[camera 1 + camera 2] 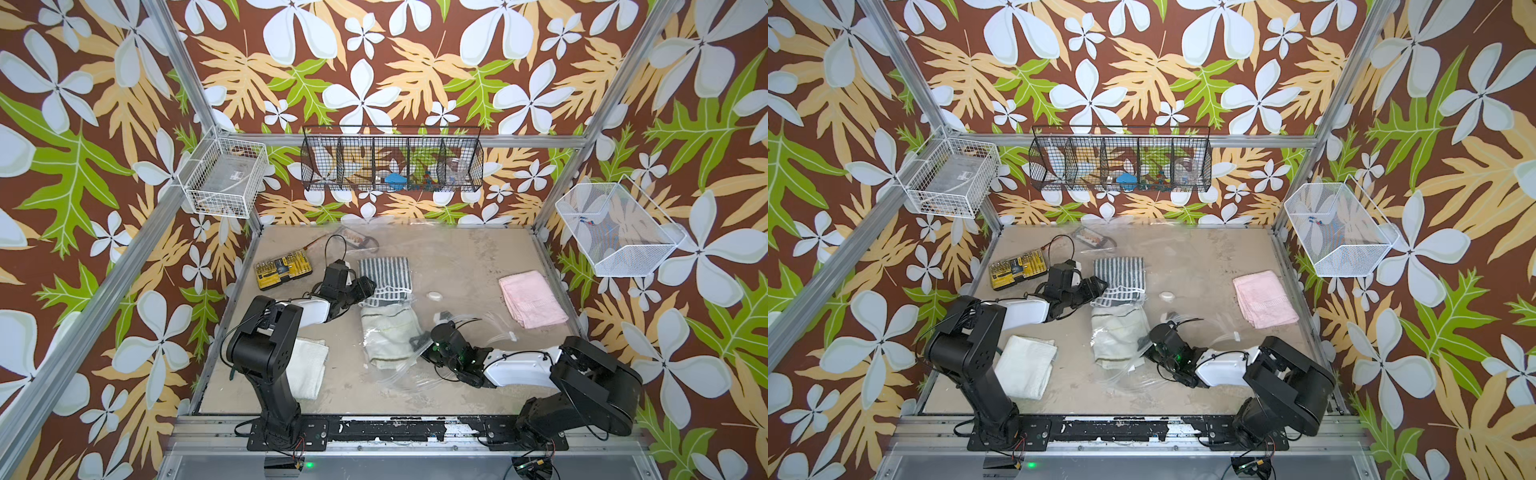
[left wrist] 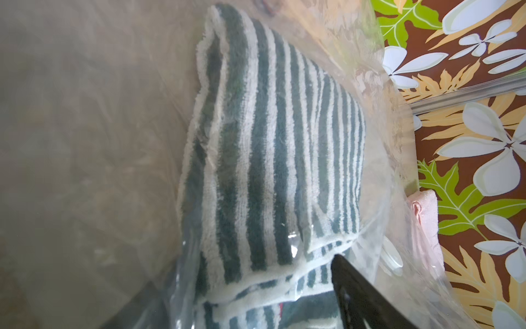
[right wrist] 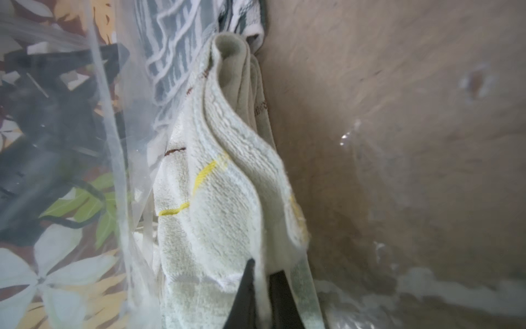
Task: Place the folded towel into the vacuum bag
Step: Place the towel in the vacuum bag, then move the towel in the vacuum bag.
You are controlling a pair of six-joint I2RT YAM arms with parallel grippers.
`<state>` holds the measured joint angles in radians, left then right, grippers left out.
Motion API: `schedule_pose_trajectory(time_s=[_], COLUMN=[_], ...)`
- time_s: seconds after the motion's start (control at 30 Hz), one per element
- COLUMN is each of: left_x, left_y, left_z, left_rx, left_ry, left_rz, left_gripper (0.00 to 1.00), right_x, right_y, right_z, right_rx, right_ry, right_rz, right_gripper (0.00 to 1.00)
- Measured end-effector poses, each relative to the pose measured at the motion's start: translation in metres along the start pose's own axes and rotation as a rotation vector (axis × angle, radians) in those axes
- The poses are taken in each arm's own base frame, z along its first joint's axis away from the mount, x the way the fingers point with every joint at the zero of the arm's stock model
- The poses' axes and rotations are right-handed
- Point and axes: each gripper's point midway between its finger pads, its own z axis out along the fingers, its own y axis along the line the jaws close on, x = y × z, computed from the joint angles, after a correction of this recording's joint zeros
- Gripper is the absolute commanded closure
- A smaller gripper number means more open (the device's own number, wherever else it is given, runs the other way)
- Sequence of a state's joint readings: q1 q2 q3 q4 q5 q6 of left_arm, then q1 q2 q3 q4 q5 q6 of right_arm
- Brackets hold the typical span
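The vacuum bag (image 1: 453, 266) lies crumpled and transparent across the middle of the table, its round white valve disc (image 1: 435, 296) facing up. A green-and-white striped towel (image 1: 384, 276) sits under its plastic. In front of it lies a folded pale towel (image 1: 388, 332) with a yellow stripe, with plastic over part of it. My right gripper (image 3: 263, 282) is shut on one layer at that towel's near right edge. My left gripper (image 2: 256, 302) stands open at the striped towel's (image 2: 273, 159) near left corner, one black finger (image 2: 355, 290) showing against the plastic.
A white towel (image 1: 307, 368) lies by the left arm's base and a pink towel (image 1: 532, 299) at the right. A yellow bit set (image 1: 282, 268) sits at the back left. Wire baskets (image 1: 392, 164) hang on the walls.
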<state>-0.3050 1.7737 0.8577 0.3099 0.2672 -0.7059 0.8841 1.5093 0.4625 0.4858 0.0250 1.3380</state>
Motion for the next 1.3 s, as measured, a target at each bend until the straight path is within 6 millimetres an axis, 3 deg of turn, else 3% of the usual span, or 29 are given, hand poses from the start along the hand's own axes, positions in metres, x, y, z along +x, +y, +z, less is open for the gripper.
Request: schedule_pose_trajectory(time_s=[0.2,0.23,0.27,0.37,0.5,0.7,0.83,0.93,1.13,1.3], left_x=[-0.011,-0.013,-0.013,-0.013,-0.015,-0.034,-0.035,-0.037,-0.052,-0.054], left_y=[0.013,0.015,0.017,0.021,0.009,-0.021,-0.032,-0.043,-0.065,-0.07], left_z=[-0.041,-0.05,-0.055,-0.07,-0.092,-0.132,-0.15,-0.164,-0.194,-0.208], left_rx=[-0.073,-0.081,-0.092,-0.123,-0.113,-0.08,-0.082,-0.074,-0.071,-0.089], left_ry=[-0.046,-0.061,-0.062,-0.069,-0.081,-0.144,-0.147,-0.151,-0.196,-0.199], left_rz=[-0.02,-0.113,-0.016,-0.018,0.009,0.088,0.137,0.171,0.234,0.261], left_gripper=[0.18,0.18,0.18,0.18,0.19,0.2,0.2,0.2,0.2,0.2], right_x=[-0.006,-0.008,-0.008,-0.008,-0.008,-0.032,-0.052,-0.063,-0.075,-0.077], right_y=[0.011,0.012,0.01,-0.005,-0.02,-0.001,0.018,0.032,0.066,0.094], right_z=[-0.028,-0.036,-0.042,-0.057,-0.078,-0.132,-0.158,-0.164,-0.15,-0.144], right_rx=[-0.03,-0.035,-0.029,0.024,0.114,0.156,0.196,0.258,0.309,0.271], right_ry=[-0.011,-0.018,-0.021,-0.019,-0.004,-0.078,-0.129,-0.138,-0.107,-0.097], right_rz=[-0.03,-0.037,-0.046,-0.076,-0.115,-0.199,-0.281,-0.37,-0.534,-0.583], right_gripper=[0.37,0.34,0.32,0.31,0.33,0.38,0.38,0.38,0.42,0.39])
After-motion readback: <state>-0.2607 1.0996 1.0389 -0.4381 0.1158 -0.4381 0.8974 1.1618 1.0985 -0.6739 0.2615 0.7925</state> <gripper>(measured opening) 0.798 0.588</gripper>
